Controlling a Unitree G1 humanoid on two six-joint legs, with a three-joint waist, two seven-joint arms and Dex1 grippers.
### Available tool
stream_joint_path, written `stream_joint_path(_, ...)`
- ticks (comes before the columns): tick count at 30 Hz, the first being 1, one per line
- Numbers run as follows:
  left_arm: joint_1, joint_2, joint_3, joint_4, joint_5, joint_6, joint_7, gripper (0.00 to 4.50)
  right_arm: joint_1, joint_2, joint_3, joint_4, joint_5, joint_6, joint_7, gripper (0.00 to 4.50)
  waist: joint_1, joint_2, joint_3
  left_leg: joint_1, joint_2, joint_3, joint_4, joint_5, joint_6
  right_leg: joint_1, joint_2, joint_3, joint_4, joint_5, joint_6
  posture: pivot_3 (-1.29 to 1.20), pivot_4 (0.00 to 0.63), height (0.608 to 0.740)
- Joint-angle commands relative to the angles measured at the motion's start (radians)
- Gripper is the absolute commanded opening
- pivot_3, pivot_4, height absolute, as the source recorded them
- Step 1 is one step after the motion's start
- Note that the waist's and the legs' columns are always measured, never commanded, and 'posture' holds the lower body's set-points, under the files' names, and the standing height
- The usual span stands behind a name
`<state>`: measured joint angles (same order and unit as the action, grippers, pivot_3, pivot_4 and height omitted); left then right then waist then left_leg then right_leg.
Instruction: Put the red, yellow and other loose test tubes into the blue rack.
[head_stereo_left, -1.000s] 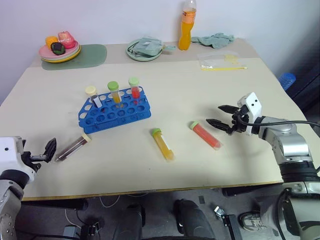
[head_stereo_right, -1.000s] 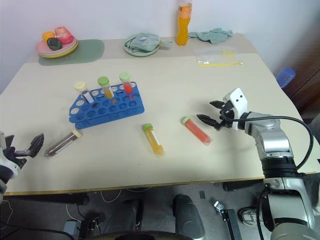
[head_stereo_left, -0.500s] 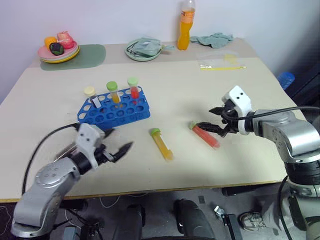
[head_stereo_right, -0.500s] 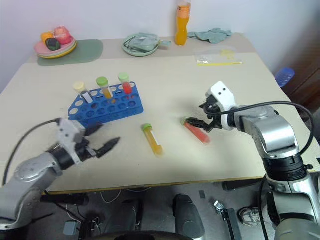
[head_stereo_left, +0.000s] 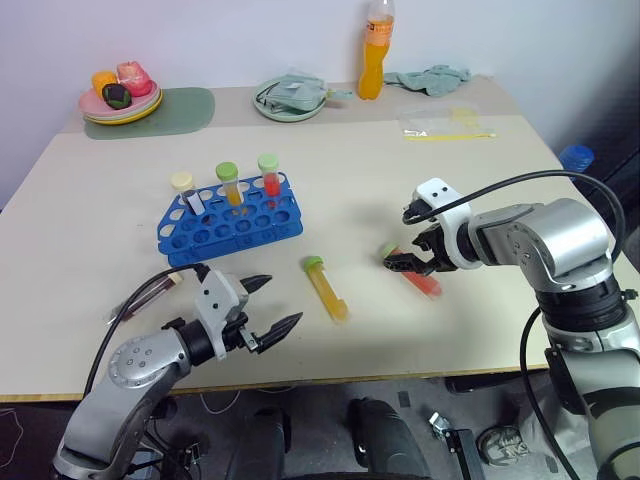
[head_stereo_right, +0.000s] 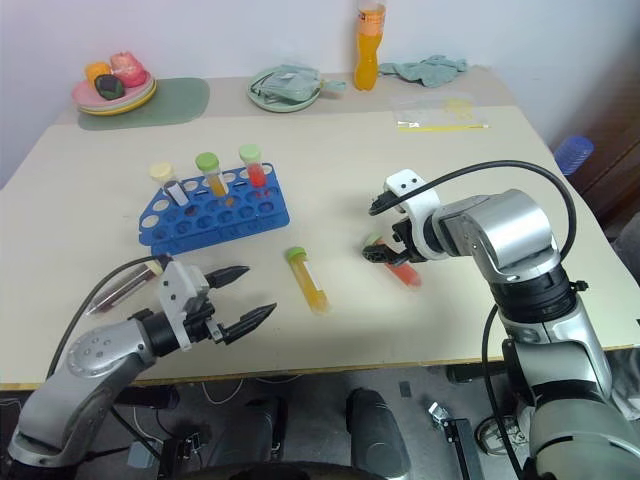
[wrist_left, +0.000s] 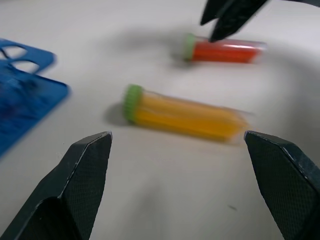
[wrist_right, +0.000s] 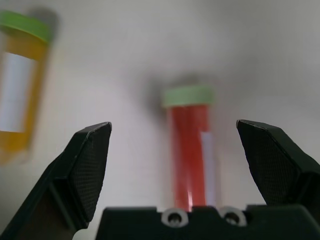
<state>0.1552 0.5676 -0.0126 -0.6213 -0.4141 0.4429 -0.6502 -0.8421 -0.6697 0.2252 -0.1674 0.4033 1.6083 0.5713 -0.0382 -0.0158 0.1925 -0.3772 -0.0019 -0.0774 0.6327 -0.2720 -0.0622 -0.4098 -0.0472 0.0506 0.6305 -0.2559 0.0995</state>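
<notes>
The blue rack (head_stereo_left: 228, 222) stands left of centre with three capped tubes upright in it. Three loose test tubes lie on the table: the red one (head_stereo_left: 420, 276), the yellow one (head_stereo_left: 326, 290) and a dark one with a cream cap (head_stereo_left: 142, 297), partly behind my left arm. My left gripper (head_stereo_left: 281, 303) is open, low over the table, pointing at the yellow tube (wrist_left: 185, 116) from the near left. My right gripper (head_stereo_left: 403, 262) is open and tilted down over the green-capped end of the red tube (wrist_right: 192, 145), which lies between its fingers without touching them.
Along the far edge are pink plates with fruit (head_stereo_left: 120, 100) on a green mat, a green plate with a cloth (head_stereo_left: 288, 100), a tall orange bottle (head_stereo_left: 373, 50), a teal rag (head_stereo_left: 430, 78) and a clear plastic bag (head_stereo_left: 445, 120). The table's front edge is close to my left arm.
My left arm swung in from the table's left edge toward the yellow tube. My right gripper moved left and tipped down over the red tube's cap end. Both stayed open.
</notes>
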Motion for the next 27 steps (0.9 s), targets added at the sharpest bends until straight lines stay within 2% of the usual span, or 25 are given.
stream_joint_path(1, 0.009, 0.006, -0.004, -0.047, 0.015, -0.037, -0.004, 4.36, -0.058, 0.001, 0.023, 0.036, -0.009, 0.006, -0.021, 4.43, 0.000, 0.000, 0.000, 0.000, 0.000, 0.000, 0.000, 0.000, 0.000, 0.000, 0.000, 0.000, 0.000, 0.000, 0.000, 0.00, 0.150, 0.740)
stream_joint_path(7, 0.020, 0.009, -0.021, -0.059, 0.026, -0.047, -0.005, 4.36, -0.104, 0.005, 0.102, 0.101, -0.003, -0.011, -0.008, 4.43, -0.003, 0.000, 0.000, 0.000, 0.000, 0.000, 0.000, 0.000, 0.000, 0.000, 0.000, 0.000, 0.000, 0.000, 0.000, 0.00, 0.150, 0.740)
stream_joint_path(10, 0.023, 0.006, -0.025, -0.063, 0.032, -0.049, -0.001, 4.50, -0.103, 0.007, 0.133, 0.135, -0.010, -0.033, -0.007, 3.62, -0.003, 0.000, 0.000, 0.000, 0.000, 0.000, 0.000, 0.000, 0.000, 0.000, 0.000, 0.000, 0.000, 0.000, 0.000, 0.00, 0.150, 0.740)
stream_joint_path(14, 0.036, 0.006, -0.015, -0.070, 0.037, -0.048, 0.005, 4.50, -0.095, -0.005, 0.157, 0.141, -0.010, -0.050, -0.004, 1.59, -0.003, 0.000, 0.000, 0.000, 0.000, 0.000, 0.000, 0.000, 0.000, 0.000, 0.000, 0.000, 0.000, 0.000, 0.000, 0.00, 0.150, 0.740)
stream_joint_path(16, 0.045, 0.006, -0.010, -0.075, 0.036, -0.047, 0.009, 4.50, -0.093, -0.013, 0.162, 0.121, -0.001, -0.048, 0.004, 0.80, -0.003, 0.000, 0.000, 0.000, 0.000, 0.000, 0.000, 0.000, 0.000, 0.000, 0.000, 0.000, 0.000, 0.000, 0.000, 0.00, 0.150, 0.740)
stream_joint_path(18, 0.051, 0.007, -0.009, -0.075, 0.038, -0.048, 0.011, 4.50, -0.097, -0.026, 0.159, 0.081, 0.014, -0.050, 0.020, 0.75, -0.003, 0.000, 0.000, 0.000, 0.000, 0.000, 0.000, 0.000, 0.000, 0.000, 0.000, 0.000, 0.000, 0.000, 0.000, 0.00, 0.150, 0.740)
stream_joint_path(21, 0.058, 0.004, 0.000, -0.071, 0.042, -0.051, 0.021, 4.50, -0.070, -0.061, 0.129, -0.035, 0.043, -0.147, 0.079, 0.75, -0.003, 0.000, 0.000, -0.001, 0.000, 0.000, 0.000, 0.000, 0.000, -0.001, 0.000, 0.000, 0.000, 0.000, 0.000, 0.00, 0.150, 0.740)
stream_joint_path(23, 0.063, -0.002, 0.022, -0.062, 0.041, -0.054, 0.036, 4.50, -0.014, -0.094, 0.114, -0.149, 0.032, -0.297, 0.114, 0.75, -0.003, 0.000, 0.000, -0.001, 0.000, 0.000, 0.000, 0.000, 0.000, -0.001, 0.000, 0.000, 0.000, 0.000, 0.001, 0.00, 0.150, 0.740)
stream_joint_path(24, 0.063, -0.014, 0.044, -0.051, 0.035, -0.057, 0.053, 4.50, 0.044, -0.086, 0.087, -0.206, 0.006, -0.464, 0.124, 0.75, -0.003, 0.000, 0.000, -0.001, 0.000, 0.000, 0.000, -0.001, 0.001, -0.001, 0.000, 0.000, 0.000, 0.000, 0.001, 0.00, 0.150, 0.740)
stream_joint_path(26, 0.047, -0.057, 0.102, -0.010, 0.020, -0.060, 0.111, 4.50, 0.118, 0.020, 0.033, -0.238, -0.015, -0.705, 0.096, 0.75, -0.005, -0.001, -0.001, -0.001, 0.000, -0.001, 0.000, -0.001, 0.001, 0.000, 0.001, -0.001, 0.000, 0.000, 0.001, 0.00, 0.150, 0.740)
stream_joint_path(27, 0.032, -0.083, 0.133, 0.023, 0.021, -0.068, 0.143, 4.50, 0.133, 0.149, -0.029, -0.202, 0.037, -0.753, 0.057, 0.75, -0.010, -0.001, -0.001, 0.000, 0.001, 0.000, 0.000, -0.001, 0.001, 0.000, 0.001, -0.001, 0.000, 0.000, 0.001, 0.00, 0.150, 0.740)
